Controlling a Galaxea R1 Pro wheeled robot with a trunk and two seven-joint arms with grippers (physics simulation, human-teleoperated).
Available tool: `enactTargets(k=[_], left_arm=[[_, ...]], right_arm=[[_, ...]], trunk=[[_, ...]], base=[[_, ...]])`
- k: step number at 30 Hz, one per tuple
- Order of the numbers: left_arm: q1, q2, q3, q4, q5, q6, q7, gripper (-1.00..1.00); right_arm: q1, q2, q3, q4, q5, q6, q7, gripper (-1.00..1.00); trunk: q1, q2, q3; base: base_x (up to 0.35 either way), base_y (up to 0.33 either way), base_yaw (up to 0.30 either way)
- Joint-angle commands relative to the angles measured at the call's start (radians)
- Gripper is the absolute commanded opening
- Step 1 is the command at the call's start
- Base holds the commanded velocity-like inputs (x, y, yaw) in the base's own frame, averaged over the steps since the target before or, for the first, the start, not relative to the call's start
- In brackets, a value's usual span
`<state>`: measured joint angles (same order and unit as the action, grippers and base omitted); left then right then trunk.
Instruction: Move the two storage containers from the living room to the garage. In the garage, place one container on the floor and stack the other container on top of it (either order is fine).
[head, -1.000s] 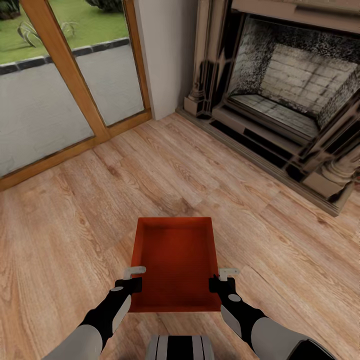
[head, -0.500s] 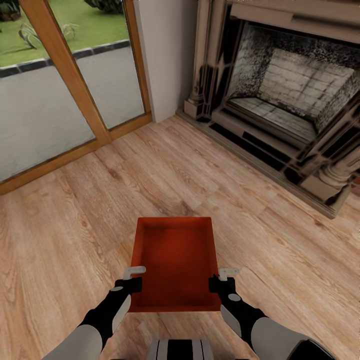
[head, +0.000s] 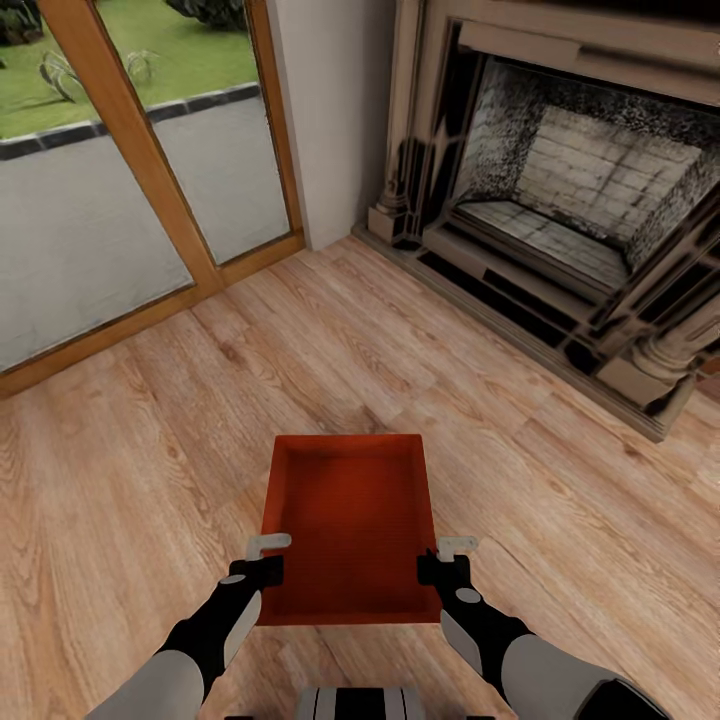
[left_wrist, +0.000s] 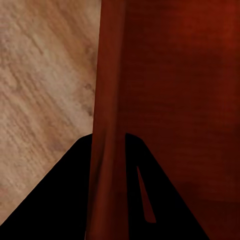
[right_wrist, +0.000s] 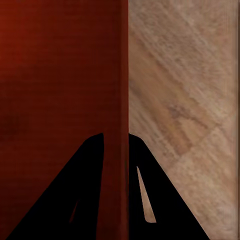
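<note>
Between the earlier head pictures and this one the whole scene had slid slightly: the fireplace (head: 570, 210) and the glass doors (head: 120, 170) sat a little differently in the picture, the doors' bottom rail lying lower and the fireplace base slightly farther from the right edge, which was the camera shifting with the robot rather than the room moving. The bin and both arms kept the same places in the picture as before.

The wood plank floor (head: 150, 480) of the living room spread across the lower part of the head view, with the doors at the upper left, a strip of white wall (head: 330, 110) beside them, and the fireplace at the upper right.

One orange-red bin (head: 348, 525) hung level in front of the robot above the planks, open top upward, its long sides running away from the robot. It was empty.

The left gripper (head: 266, 556) was clamped on the bin's left wall near the corner closest to the robot; in the left wrist view the wall (left_wrist: 107, 125) ran between the two dark fingers (left_wrist: 65, 195). The right gripper (head: 446, 558) gripped the right wall near its closest corner, and the right wrist view showed that wall (right_wrist: 122, 100) pinched between its fingers (right_wrist: 85, 190), with planks (right_wrist: 185, 100) beyond.
</note>
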<state>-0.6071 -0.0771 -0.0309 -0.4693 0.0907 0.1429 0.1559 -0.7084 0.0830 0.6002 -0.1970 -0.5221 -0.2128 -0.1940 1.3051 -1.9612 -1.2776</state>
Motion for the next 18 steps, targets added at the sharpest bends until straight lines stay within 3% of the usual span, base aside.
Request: enactTargets(k=[1,18], left_arm=[[0.0,0.029,0.0,-0.002,0.0,0.001,0.01,-1.0],[0.0,0.036,0.0,-0.009,0.0,-0.016,0.008,-1.0]], right_arm=[[0.0,-0.004,0.004,0.002,-0.018,-0.003,-0.001,-1.0],[0.0,-0.001,0.005,0.003,-0.017,-0.007,-0.004,-1.0]], trunk=[[-0.004,0.007,0.003],[-0.069,0.126,0.056]], base=[[0.0,0.0,0.0],[0.0,0.0,0.0]])
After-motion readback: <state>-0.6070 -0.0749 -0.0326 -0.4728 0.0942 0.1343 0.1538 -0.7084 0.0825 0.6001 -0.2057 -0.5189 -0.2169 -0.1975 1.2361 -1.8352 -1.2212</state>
